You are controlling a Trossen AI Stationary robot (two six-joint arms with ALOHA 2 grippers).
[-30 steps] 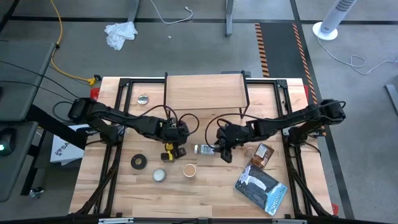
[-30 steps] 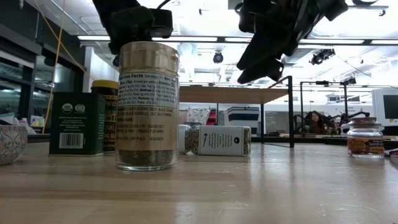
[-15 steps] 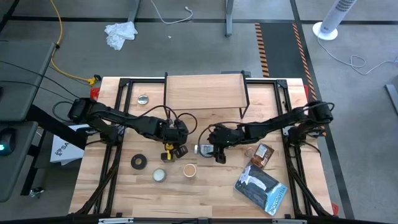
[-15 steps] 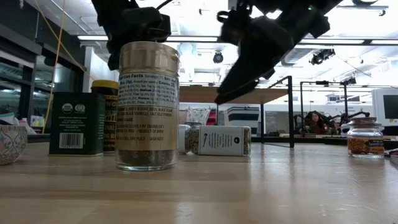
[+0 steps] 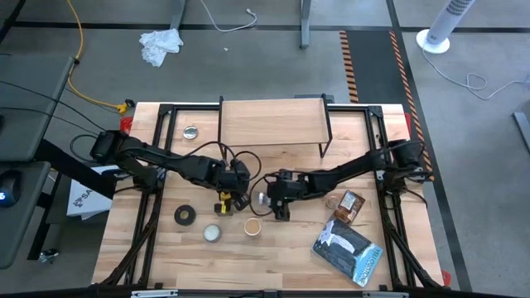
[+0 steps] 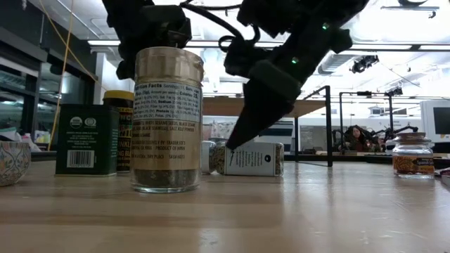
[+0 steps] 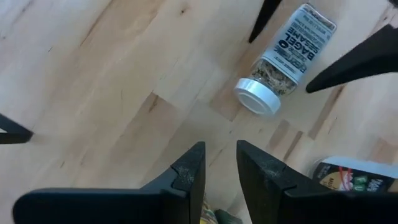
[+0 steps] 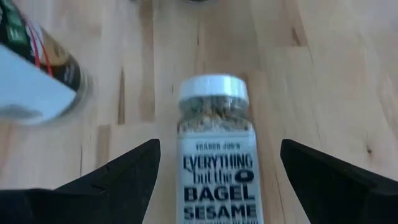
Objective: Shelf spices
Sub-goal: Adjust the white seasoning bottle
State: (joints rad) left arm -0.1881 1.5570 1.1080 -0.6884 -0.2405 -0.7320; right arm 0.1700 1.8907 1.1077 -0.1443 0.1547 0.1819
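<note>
Counter (image 5: pixel 273 257): light wood planks on a black frame, under me.
Tape roll (image 5: pixel 185 215): black, flat on the counter near my left side.
Round tins: one (image 5: pixel 213 233) just beside the tape roll, another (image 5: pixel 190 131) well apart at the far left corner (both silvery).
Blue-and-white bag (image 5: pixel 345 246): lying flat toward my right.
Floor: white crumpled rag (image 5: pixel 161 44), yellow cable (image 5: pixel 79 50), white fan (image 5: pixel 438 33).
Patterned bowl (image 6: pixel 12 162): at the low view's edge.

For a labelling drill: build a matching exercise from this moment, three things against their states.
Things:
1. white-capped bottle
2. right end effector
3. tan-lidded jar

States:
A. stands upright on the table
B. open, fingers on either side of a bottle
C. lies on its side

Pairs: 1-C, 2-B, 3-A
</note>
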